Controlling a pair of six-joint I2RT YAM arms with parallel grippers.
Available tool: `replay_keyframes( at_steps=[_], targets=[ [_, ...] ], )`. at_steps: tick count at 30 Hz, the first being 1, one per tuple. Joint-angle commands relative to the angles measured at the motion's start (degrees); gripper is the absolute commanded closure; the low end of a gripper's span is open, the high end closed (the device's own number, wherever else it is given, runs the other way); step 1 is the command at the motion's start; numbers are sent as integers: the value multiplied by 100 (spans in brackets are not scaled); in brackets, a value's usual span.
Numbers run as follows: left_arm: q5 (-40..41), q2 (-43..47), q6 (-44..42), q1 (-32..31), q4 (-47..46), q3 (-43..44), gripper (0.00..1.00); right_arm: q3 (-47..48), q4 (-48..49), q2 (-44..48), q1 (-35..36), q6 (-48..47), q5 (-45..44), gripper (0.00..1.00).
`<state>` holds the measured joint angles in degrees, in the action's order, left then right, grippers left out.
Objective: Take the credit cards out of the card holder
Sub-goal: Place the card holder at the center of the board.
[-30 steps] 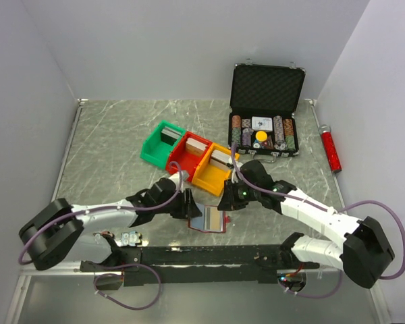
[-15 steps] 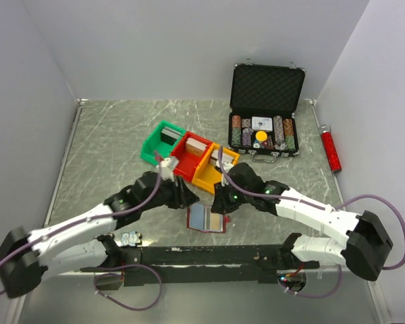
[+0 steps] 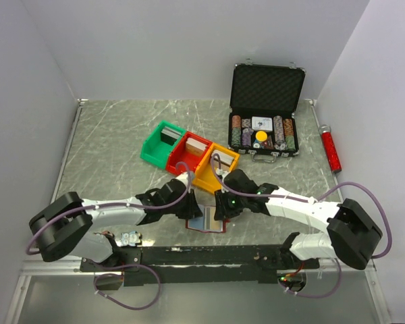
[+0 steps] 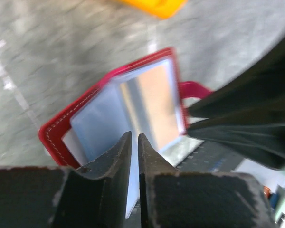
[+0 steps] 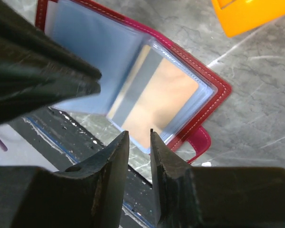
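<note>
The card holder (image 3: 206, 221) lies open near the table's front edge, a red wallet (image 4: 57, 137) with a strap tab (image 5: 199, 140). Credit cards sit in its clear sleeves: a pale blue one (image 4: 97, 123) on the left page and one with a tan glare (image 5: 161, 104) on the right page. My left gripper (image 3: 194, 210) is at the wallet's left page, its jaws almost together (image 4: 134, 137), with its tips on the blue sleeve. My right gripper (image 3: 218, 208) hovers over the right page's lower edge (image 5: 139, 134), narrowly open with nothing between its jaws.
Green (image 3: 163, 143), red (image 3: 191, 153) and yellow (image 3: 214, 167) bins stand just behind the wallet. An open black chip case (image 3: 266, 111) is at the back right, a red cylinder (image 3: 332, 150) beside it. A black rail (image 3: 209, 255) runs along the near edge.
My left arm lifted away, then came back down onto the wallet's left page. My right gripper moved down over the wallet's right page. The wallet stayed put.
</note>
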<state>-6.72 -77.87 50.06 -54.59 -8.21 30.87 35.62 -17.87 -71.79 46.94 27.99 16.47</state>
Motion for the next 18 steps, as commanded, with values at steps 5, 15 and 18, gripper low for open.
replay_keyframes(
  at_steps=[5,15,18],
  targets=[
    [373,-255,249,-17,-366,-275,87,-265,468,-116,-308,110,128,59],
    [321,-695,355,-17,-761,-494,92,-354,688,-186,-396,207,296,56],
    [312,-756,373,-17,-814,-530,93,-380,662,-151,-431,233,243,56]
  ],
)
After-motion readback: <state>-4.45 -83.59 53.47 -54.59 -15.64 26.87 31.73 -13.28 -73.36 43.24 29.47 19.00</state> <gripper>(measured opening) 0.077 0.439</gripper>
